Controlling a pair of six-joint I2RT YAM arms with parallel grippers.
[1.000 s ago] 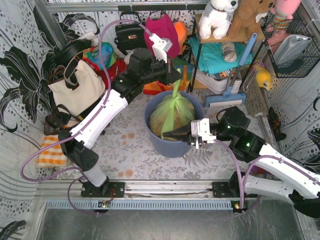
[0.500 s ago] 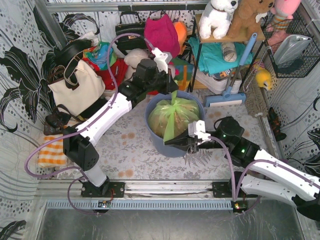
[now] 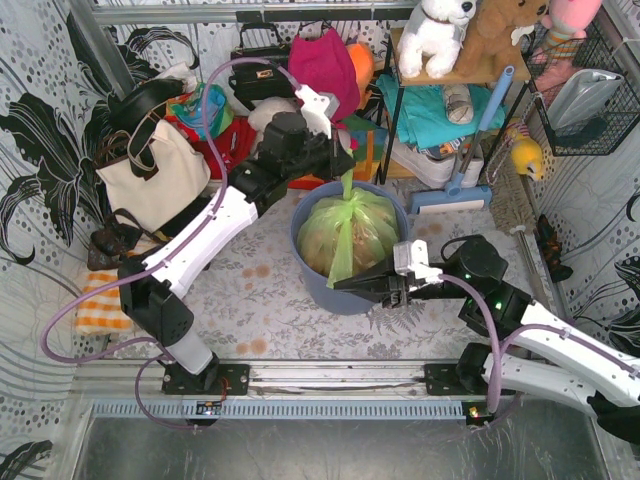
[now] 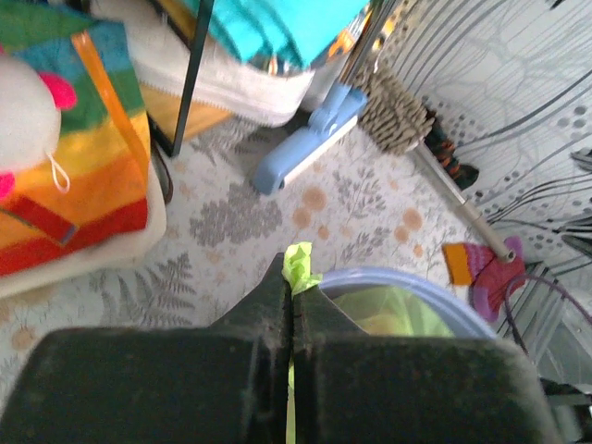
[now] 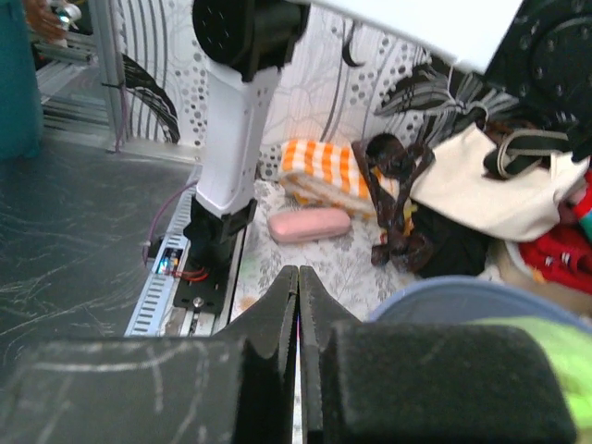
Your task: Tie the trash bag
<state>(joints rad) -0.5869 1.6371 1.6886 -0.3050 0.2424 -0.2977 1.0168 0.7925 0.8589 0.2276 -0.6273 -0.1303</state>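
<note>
The light-green trash bag (image 3: 368,225) sits in the round blue-grey bin (image 3: 310,275), with tan paper showing through. Two twisted strips of the bag's top run apart from its middle. My left gripper (image 3: 344,170) is shut on the far strip just beyond the bin's back rim. A green tip (image 4: 298,264) sticks out of its closed jaws, and the bin rim (image 4: 416,282) lies below. My right gripper (image 3: 340,285) is shut at the end of the near strip at the bin's front edge. In the right wrist view its jaws are pressed together beside the bin (image 5: 444,296).
A cream handbag (image 3: 150,175) and other bags stand at the back left. A shelf with plush toys (image 3: 450,40) and a blue dustpan (image 3: 445,200) are at the back right. An orange striped towel (image 3: 100,305) and a pink case (image 5: 310,224) lie left.
The bag's top was already drawn into two strips a second ago. The right gripper has pulled its strip toward the front. The left gripper has shifted slightly, holding the back strip.
</note>
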